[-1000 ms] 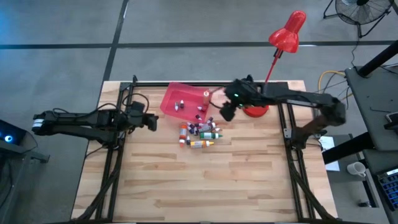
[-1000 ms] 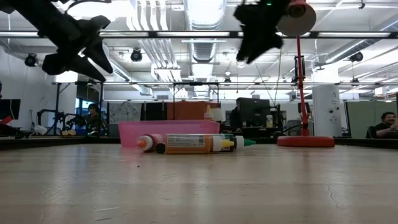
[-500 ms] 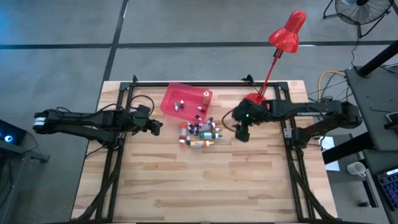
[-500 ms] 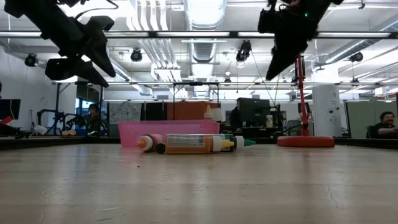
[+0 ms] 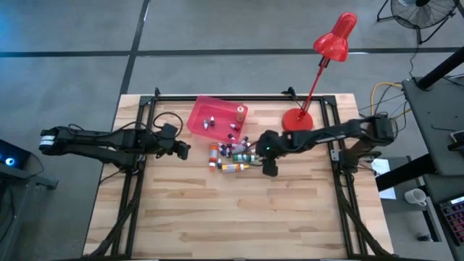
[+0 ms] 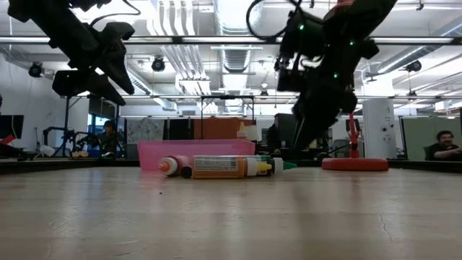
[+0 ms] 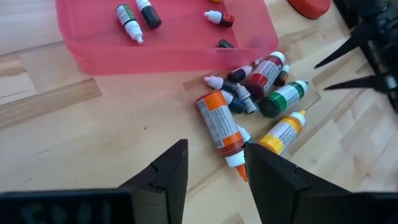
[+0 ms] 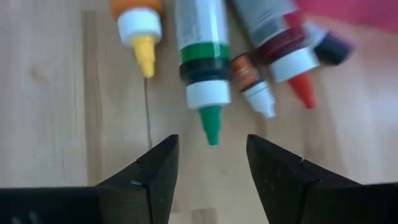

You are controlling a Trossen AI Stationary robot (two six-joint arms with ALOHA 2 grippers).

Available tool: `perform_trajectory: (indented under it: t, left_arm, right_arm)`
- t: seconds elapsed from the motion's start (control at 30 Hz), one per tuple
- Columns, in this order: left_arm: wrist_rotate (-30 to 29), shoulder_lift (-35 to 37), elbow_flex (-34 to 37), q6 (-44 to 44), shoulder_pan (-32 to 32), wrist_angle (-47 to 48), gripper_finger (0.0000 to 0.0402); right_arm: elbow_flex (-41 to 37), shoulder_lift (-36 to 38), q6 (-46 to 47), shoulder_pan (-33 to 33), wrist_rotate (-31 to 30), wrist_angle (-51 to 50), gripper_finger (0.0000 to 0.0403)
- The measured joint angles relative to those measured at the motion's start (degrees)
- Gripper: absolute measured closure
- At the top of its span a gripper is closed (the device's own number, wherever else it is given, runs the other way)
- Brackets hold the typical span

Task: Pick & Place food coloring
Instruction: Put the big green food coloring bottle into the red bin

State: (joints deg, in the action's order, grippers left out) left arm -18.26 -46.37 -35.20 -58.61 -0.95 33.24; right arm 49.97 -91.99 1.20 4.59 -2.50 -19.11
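Several food coloring bottles [image 5: 232,156] lie on their sides in a heap on the wooden table, just in front of the pink tray [image 5: 199,119]. A few small ones [image 7: 130,14] lie inside the tray. My right gripper [image 8: 211,142] is open, low at the heap's right side. It slants down, and the green-tipped bottle [image 8: 202,56] lies ahead of its gap. In the low view this gripper [image 6: 297,141] hangs just above the table. My left gripper [image 7: 214,148] is open and hovers left of the heap [image 7: 249,93], high above the table [image 6: 115,76].
A red desk lamp stands with its base [image 5: 297,119] at the far right of the table, close behind my right arm. Black frame rails [image 5: 138,181] run along both sides. Bare wood [image 5: 239,210] stretches toward the near edge.
My right gripper has dropped from high beside the tray's right end, moving toward the near edge and then left. It is now low at the heap's right side and points more steeply down. The bottles have not moved.
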Motion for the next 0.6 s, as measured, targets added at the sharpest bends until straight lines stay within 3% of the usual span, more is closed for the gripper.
perform_trajectory:
  t: [0.23, 0.6]
  left_arm:
    - [0.27, 0.0, 0.0, 0.04, 0.0, 0.26, 0.0271]
    - [0.74, 0.02, 0.0, 0.14, 0.0, 0.39, 0.0271]
  right_arm:
    - [3.16, -6.55, -0.44, -0.52, 0.01, 0.28, 0.0234]
    - [4.15, -7.54, -6.73, -0.47, -0.15, 3.99, 0.0253]
